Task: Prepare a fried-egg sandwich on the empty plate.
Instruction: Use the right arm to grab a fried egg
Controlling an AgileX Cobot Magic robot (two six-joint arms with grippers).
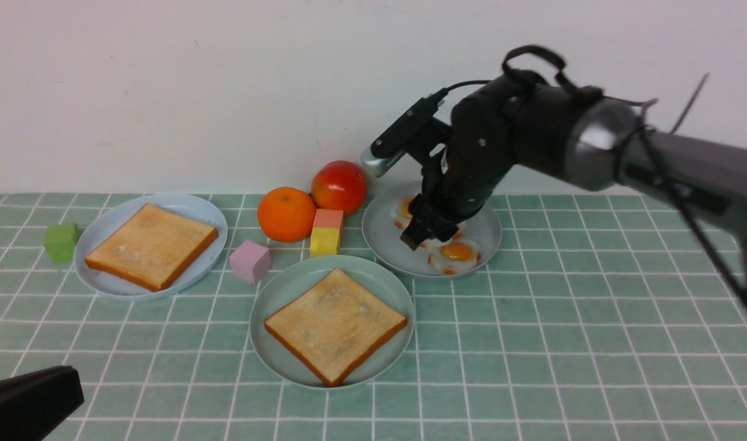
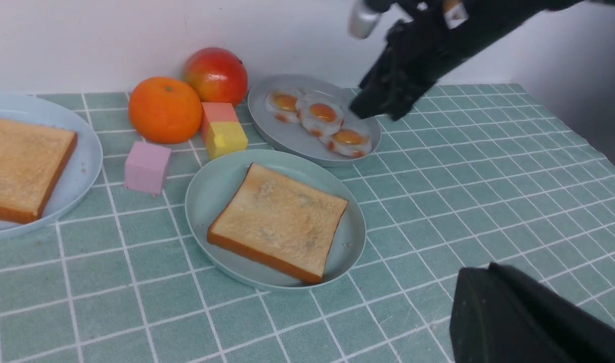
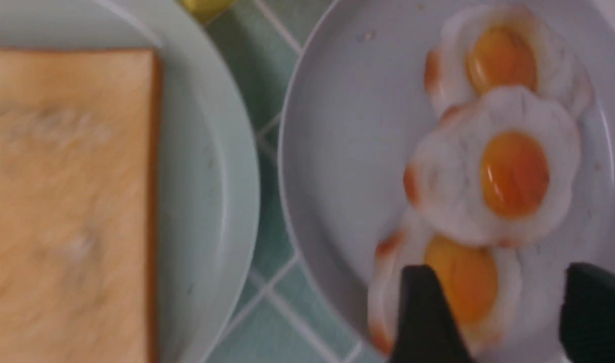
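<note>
R hand (image 3: 501, 290) released, fingers (image 3: 423, 317) spread either side of nearest fried egg (image 1: 458, 252), end one of 3 overlapping in a row running far-left to near-right on grey plate (image 1: 379, 236). Mint-green plate (image 1: 287, 288) just beside holds toast slice (image 1: 335, 324), a corner toward robot. L hand (image 1: 30, 398) clenched, front-left, well apart.

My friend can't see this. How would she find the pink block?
Look at the orange near the back wall. In front of it, between the blue plate and the mint-green plate, sits the pink block. It alone is pale pink, unlike the green block and the coral and yellow blocks.
</note>
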